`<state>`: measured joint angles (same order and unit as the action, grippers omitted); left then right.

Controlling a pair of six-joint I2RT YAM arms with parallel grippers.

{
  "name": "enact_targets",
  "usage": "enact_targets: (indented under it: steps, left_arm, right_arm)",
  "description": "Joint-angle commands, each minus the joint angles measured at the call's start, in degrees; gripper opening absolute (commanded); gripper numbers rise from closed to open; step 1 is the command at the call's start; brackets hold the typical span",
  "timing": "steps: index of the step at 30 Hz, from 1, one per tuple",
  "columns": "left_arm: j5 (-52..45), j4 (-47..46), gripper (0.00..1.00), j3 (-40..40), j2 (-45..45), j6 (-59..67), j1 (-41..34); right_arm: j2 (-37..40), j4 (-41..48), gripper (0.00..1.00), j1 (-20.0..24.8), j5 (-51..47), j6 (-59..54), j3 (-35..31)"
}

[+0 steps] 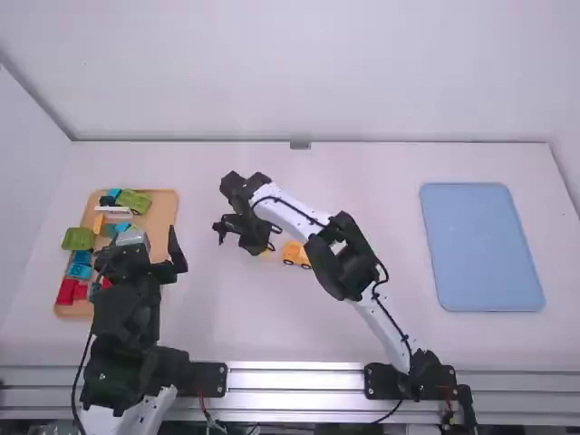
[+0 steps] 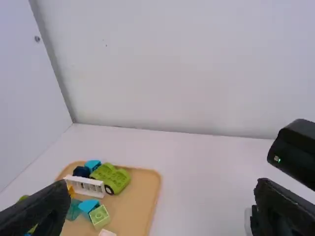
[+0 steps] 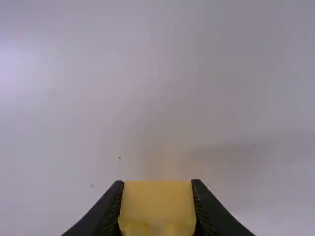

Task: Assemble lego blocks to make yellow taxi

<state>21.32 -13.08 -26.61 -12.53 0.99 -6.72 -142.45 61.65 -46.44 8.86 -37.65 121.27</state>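
Nearest the camera, the left arm (image 1: 125, 317) stands at the near side of the wooden tray (image 1: 165, 210), its left gripper (image 1: 142, 246) over the tray's right-hand portion; the fingers are spread wide with nothing between them. At the tray's near left lie red blocks (image 1: 67, 291); farther up the same side are blue blocks (image 1: 81, 265) and a green block (image 1: 79, 238). Toward the tray's far end are an orange block (image 1: 99, 224), a white piece (image 1: 113, 209) and, at the far right corner, a green wheeled piece (image 1: 136, 201). To the right of the tray, well apart from it, the right gripper (image 1: 260, 247) is closed onto a yellow block (image 3: 157, 201); its fingers bear on opposite sides of the block, separated by the block's width. Next rightward from the tray, near the gripped block, is a yellow wheeled piece (image 1: 295, 254) with black wheels. Farthest right of the tray, a blue rectangular panel (image 1: 480, 245) lies on the white table (image 1: 236, 317).
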Motion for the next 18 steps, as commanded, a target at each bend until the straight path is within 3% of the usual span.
enact_targets:
  steps: [1, 3, 6, 9, 15, 18]
  left_arm:
    - [0.63, -0.09, 0.99, 0.66, 0.39, -0.63, -0.35]
    - [0.63, -0.15, 0.99, 0.66, 0.39, -0.61, -0.35]
    - [0.63, -0.2, 0.99, 0.66, 0.39, -0.61, -0.37]
    - [0.61, -0.17, 0.99, 0.66, 0.39, -0.66, -0.35]
    - [0.61, -0.09, 0.99, 0.66, 0.39, -0.81, -0.37]
    - [0.61, -0.09, 0.99, 0.66, 0.39, -0.81, -0.37]
  right_arm:
    - [-0.74, -0.31, 0.18, 0.17, 0.44, 0.28, 0.55]
    - [-0.74, -1.81, 0.25, 0.13, 0.07, 0.92, -0.94]
    - [-0.74, -3.06, 0.25, 0.33, 0.09, 0.98, -2.29]
    - [-0.72, -2.69, 0.33, 0.33, 0.22, 0.98, -2.25]
    - [-0.72, -1.11, 0.72, 0.31, 0.48, -0.35, -0.7]
    - [-0.72, -0.68, 0.75, 0.31, 0.13, -0.33, 1.51]
